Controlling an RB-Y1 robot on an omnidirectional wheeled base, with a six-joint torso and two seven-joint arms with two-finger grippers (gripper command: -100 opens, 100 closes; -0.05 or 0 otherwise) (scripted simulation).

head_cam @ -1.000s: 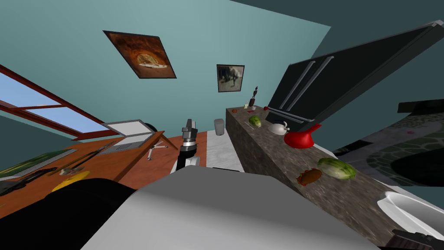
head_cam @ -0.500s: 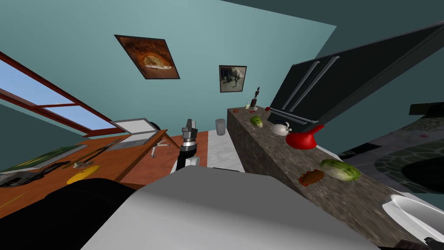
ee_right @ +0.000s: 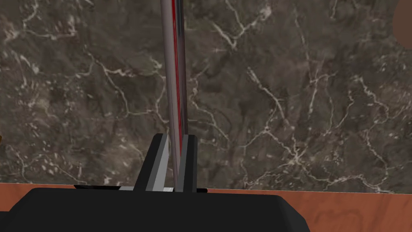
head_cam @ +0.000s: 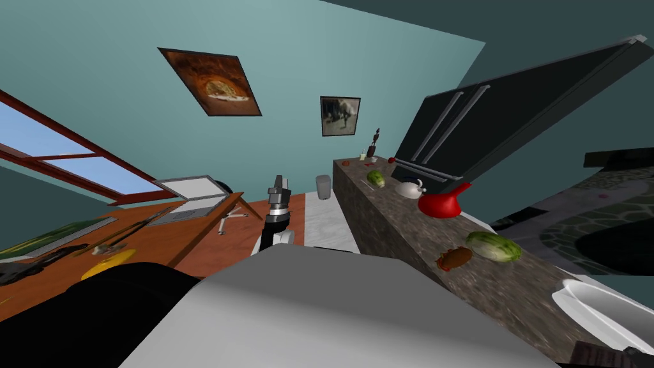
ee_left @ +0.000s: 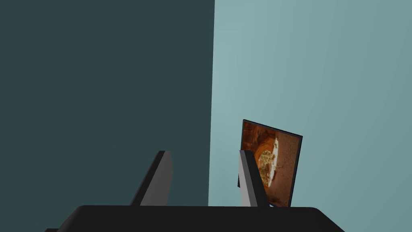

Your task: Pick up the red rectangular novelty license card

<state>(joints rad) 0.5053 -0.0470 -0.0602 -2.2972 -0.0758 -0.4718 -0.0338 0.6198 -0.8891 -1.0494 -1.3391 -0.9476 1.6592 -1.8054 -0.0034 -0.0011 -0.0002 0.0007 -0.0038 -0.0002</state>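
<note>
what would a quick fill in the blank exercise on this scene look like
1. The right gripper is shut on a thin ___ card, seen edge-on.
2. The left gripper holds nothing and its fingers stand ___.
3. On the dark marble counter, the red pitcher stands beside a ___ kettle.
Missing words: red; open; white

Flat even light, warped edges.

We are in a home kitchen: a dark fridge [head_cam: 511, 121] beside a stone worktop [head_cam: 530, 287] carrying lettuce [head_cam: 493, 246] and a kettle [head_cam: 409, 188].
</note>
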